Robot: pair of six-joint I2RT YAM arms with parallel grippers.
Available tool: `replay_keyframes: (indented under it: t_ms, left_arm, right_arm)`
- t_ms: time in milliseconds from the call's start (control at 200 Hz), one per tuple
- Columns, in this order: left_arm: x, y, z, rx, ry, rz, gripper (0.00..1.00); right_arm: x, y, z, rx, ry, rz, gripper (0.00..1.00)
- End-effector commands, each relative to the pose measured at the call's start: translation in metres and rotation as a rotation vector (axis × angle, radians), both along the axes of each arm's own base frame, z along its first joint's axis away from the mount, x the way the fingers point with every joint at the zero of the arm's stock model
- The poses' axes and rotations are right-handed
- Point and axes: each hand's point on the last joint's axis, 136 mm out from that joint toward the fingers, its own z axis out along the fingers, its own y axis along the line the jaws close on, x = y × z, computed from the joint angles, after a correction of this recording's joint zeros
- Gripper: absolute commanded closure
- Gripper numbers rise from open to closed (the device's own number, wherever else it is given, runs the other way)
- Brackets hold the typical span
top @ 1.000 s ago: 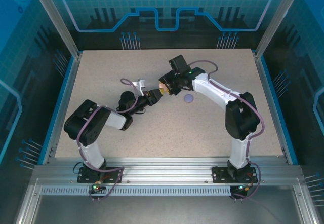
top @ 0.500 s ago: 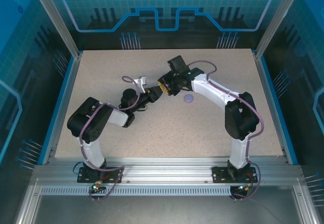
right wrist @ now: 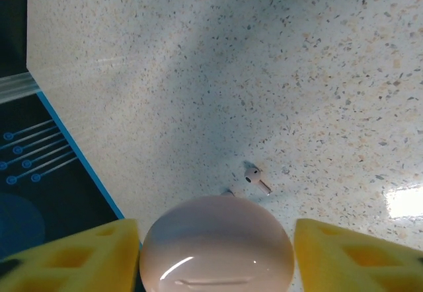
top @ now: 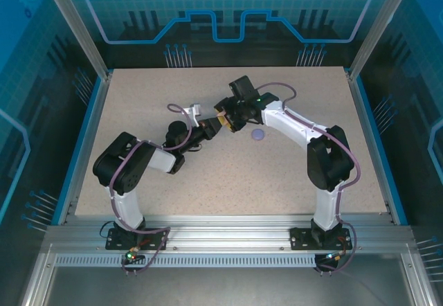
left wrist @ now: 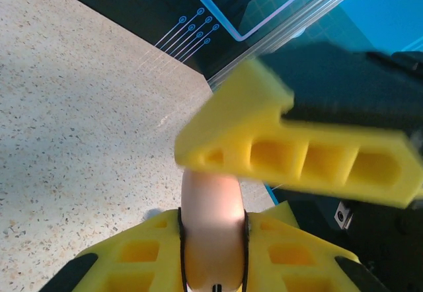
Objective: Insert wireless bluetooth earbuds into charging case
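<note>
Tabletop (top: 138, 98) of speckled beige bears two earbuds (right wrist: 254, 178) amid teal circuit-print panels (top: 228, 8).

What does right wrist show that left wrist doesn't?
Right wrist adds: two pale earbuds lying on the table just beyond the pale pink case.
Left wrist adds: the left gripper's fingers clamped on the case.
Shared: the case, the speckled table, and the right gripper's yellow fingers, which flank the case in right wrist, with one crossing just above it in left wrist.

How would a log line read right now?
left gripper: shut on pink case | right gripper: open, flanking case | earbuds: lying on table
</note>
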Motion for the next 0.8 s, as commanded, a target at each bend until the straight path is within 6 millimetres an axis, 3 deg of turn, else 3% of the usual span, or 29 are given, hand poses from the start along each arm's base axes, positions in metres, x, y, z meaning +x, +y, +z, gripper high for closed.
replay_keyframes:
  t_ms: [0,210,305,430,615,795]
  left_arm:
    - [0.000,-0.007,0.019,-0.037,-0.047,-0.030,1.00]
    - [-0.010,-0.009,0.037,-0.017,-0.042,-0.093,1.00]
    - [-0.015,-0.006,0.050,-0.015,-0.041,-0.153,1.00]
    - [-0.020,0.000,0.071,-0.022,-0.049,-0.235,1.00]
    - [-0.027,0.004,0.100,-0.003,-0.077,-0.337,1.00]
    - [-0.040,-0.001,0.114,0.030,-0.083,-0.429,1.00]
  right_arm:
    - [0.006,0.001,0.030,0.006,-0.092,0.013,0.22]
    - [0.003,-0.047,0.060,-0.071,-0.225,0.017,0.19]
    - [-0.003,-0.069,0.066,-0.125,-0.309,0.087,0.19]
    - [-0.012,-0.084,0.073,-0.155,-0.467,0.225,0.18]
    - [-0.036,-0.074,0.099,-0.150,-0.791,0.504,0.18]
    - [-0.053,-0.060,0.108,-0.133,-0.911,0.674,0.19]
